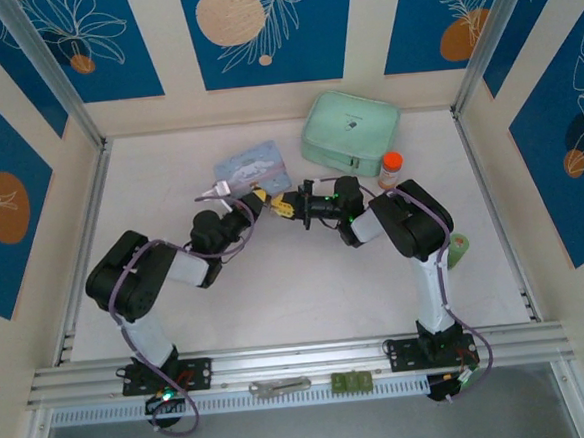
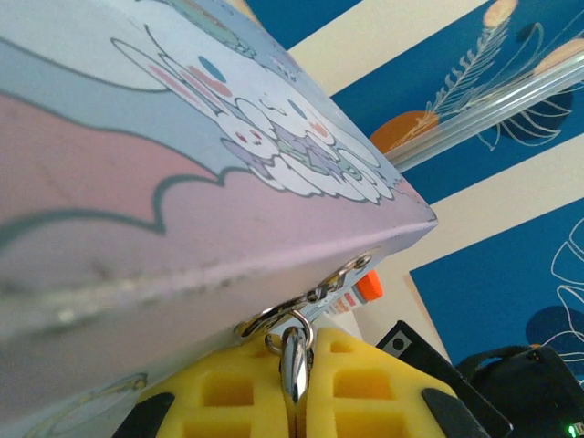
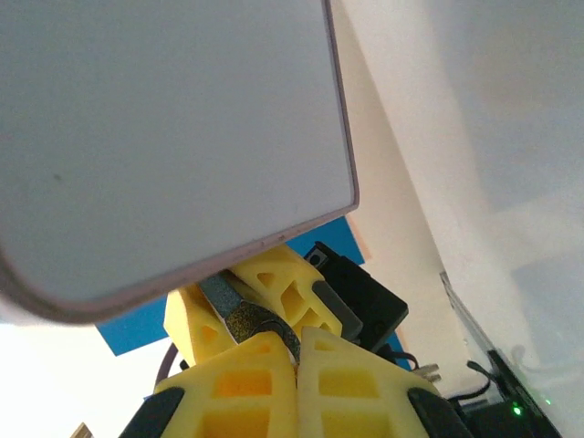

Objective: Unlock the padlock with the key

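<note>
Handling call on the padlock — judged tiny, hard, light, slick metal. Likely to swivel on its thin loop, so best clamped flat across the body, keyhole left free. Same for the key — judged thin, stiff, easy to twist; best pinched by the head, blade out.

Padlock: hooked through the hasp of the tin, pinched at the tips of the left gripper, clamped tight, body hidden between the pads.

Right gripper: closed on a dark-grey strip, presumably the key, poking toward the left fingers just beyond. Cannot tell whether touching the lock.
</note>
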Motion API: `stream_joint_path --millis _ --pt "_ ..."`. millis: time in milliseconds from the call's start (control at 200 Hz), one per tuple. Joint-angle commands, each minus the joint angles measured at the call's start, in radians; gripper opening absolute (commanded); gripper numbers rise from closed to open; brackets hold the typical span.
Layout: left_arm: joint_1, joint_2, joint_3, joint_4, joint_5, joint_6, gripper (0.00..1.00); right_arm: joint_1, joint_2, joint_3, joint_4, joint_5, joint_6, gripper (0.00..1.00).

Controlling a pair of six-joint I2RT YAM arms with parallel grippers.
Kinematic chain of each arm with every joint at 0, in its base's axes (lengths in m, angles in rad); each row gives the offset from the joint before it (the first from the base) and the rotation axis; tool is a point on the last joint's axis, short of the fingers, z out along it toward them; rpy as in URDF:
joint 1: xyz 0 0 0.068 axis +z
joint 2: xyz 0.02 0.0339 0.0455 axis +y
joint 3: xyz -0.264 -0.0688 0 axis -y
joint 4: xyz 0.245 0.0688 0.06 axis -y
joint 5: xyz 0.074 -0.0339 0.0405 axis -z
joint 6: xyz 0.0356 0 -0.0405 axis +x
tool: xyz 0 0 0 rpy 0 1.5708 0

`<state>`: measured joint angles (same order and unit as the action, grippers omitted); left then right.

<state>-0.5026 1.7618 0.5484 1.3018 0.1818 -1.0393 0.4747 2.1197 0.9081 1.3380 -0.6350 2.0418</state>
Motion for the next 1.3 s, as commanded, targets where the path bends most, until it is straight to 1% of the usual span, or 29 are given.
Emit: stream_joint_path --millis 0,210,300,480,575,680,785,885,1015,1145,1295 --pt "-0.125 -0.053 0.020 0.106 0.484 0.088 0.00 0.086 -0.031 0.117 0.064 0.229 0.559 0.00" --pt "-0.122 -0.066 0.022 0.107 0.503 0.088 0.00 0.084 0.009 0.120 0.064 0.266 0.578 0.00" --pt "-0.120 -0.070 0.015 0.106 0.494 0.084 0.00 0.078 0.014 0.121 0.064 0.257 0.564 0.00" --pt "-0.114 -0.052 0.008 0.106 0.452 0.061 0.00 0.062 0.037 0.162 0.063 0.139 0.432 0.00" --pt "-0.113 -0.027 -0.002 0.106 0.417 0.048 0.00 0.066 0.065 0.150 0.064 0.092 0.365 0.00" --pt "-0.114 -0.001 -0.014 0.106 0.387 0.035 0.00 0.075 0.104 0.107 0.064 0.076 0.291 0.00" --pt "-0.116 0.010 -0.028 0.106 0.376 0.041 0.00 0.081 0.124 0.054 0.064 0.103 0.205 0.00" --pt "-0.116 0.021 -0.037 0.106 0.376 0.047 0.00 0.081 0.129 0.051 0.063 0.096 0.143 0.00" --pt "-0.117 0.043 -0.045 0.106 0.366 0.041 0.00 0.105 0.115 0.042 0.064 0.111 0.177 0.00" --pt "-0.119 0.072 -0.050 0.106 0.335 0.034 0.00 0.136 0.106 0.002 0.064 0.173 0.237 0.00" --pt "-0.119 0.151 -0.039 0.106 0.310 -0.020 0.00 0.164 0.127 -0.021 0.064 0.226 0.261 0.00"
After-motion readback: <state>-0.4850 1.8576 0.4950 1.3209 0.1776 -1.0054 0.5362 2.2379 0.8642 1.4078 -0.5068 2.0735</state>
